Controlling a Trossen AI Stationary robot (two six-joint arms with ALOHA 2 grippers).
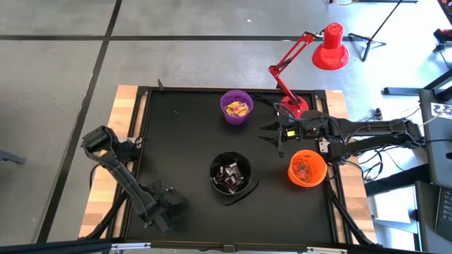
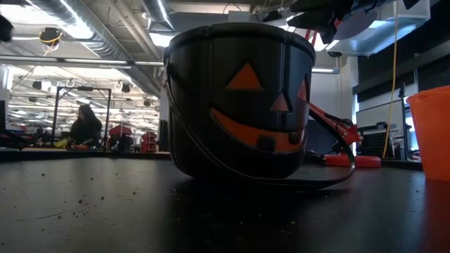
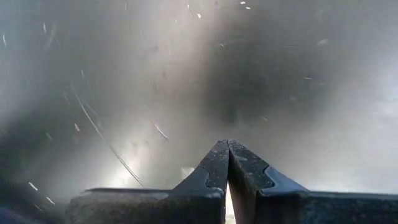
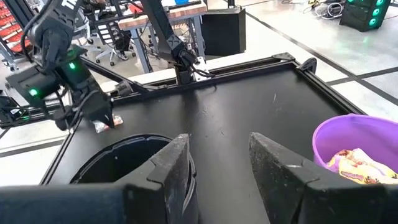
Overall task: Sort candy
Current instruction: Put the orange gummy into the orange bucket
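The black pumpkin-face bucket [image 2: 239, 98] fills the centre of the low view, dark candy [image 1: 230, 175] inside it at the middle of the high view. The left gripper [image 4: 102, 119] sits at the lower left of the table [image 1: 183, 141], fingers pressed together on a small wrapped piece [image 4: 111, 122]. The right gripper [image 1: 272, 134], fingers apart and empty, hovers between the purple bowl [image 1: 236, 107] of yellow candy and the orange bowl [image 1: 307, 169]
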